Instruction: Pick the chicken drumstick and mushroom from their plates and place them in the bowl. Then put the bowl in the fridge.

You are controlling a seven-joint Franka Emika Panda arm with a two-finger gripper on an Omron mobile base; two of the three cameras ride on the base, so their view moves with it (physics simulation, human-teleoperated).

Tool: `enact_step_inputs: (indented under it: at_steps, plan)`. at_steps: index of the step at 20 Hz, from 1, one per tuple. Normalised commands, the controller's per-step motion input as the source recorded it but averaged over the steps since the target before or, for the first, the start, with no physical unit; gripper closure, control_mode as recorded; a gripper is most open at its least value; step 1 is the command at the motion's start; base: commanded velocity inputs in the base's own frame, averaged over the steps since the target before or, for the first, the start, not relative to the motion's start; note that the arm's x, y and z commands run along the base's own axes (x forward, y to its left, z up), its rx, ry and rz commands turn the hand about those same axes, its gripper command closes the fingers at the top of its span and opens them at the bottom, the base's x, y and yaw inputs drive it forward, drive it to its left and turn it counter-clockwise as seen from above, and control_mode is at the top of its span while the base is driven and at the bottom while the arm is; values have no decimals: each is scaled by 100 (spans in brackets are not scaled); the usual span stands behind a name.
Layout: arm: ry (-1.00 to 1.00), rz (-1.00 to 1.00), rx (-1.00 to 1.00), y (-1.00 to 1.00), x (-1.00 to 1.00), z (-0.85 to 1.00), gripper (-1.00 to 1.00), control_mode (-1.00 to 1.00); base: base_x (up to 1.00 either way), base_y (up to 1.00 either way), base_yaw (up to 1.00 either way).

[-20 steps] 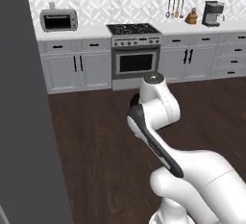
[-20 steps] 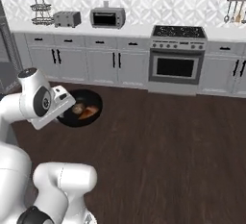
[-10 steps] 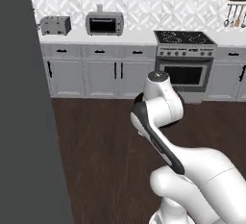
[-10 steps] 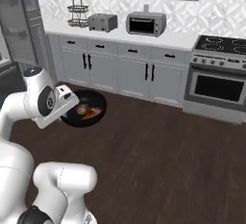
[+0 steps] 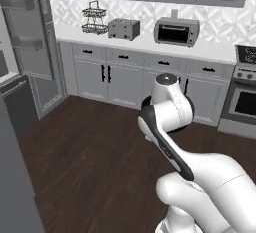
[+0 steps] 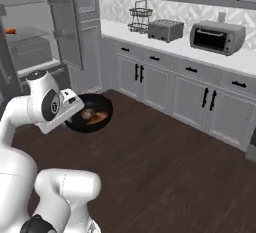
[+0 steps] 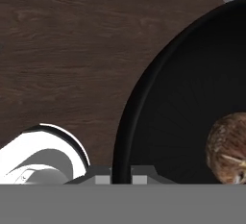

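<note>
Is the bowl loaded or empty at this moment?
Loaded: the bowl holds the chicken drumstick and the mushroom, carried above the floor.

The white arm rose from the base, elbow bent high and forearm reaching forward over the floor. The gripper [image 7: 121,174] pointed downward, its two dark finger tips drawn tight together, one on each side of a thin rim.

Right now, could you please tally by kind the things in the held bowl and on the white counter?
Glossy black round bowl: 1
Food pieces in it, orange-brown chicken drumstick and small brownish-grey mushroom: 2
Counter appliances, silver toaster and grey toaster oven: 2
Black wire rack: 1
Total: 6
</note>
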Motion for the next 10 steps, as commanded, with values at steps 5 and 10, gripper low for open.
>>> enact_step_inputs:
  at_steps: [5,10]
  plan:
    - [0,0,0,0,0,0,100,100,100,-15,63]
    - [0,0,0,0,0,0,100,100,100,-14,61]
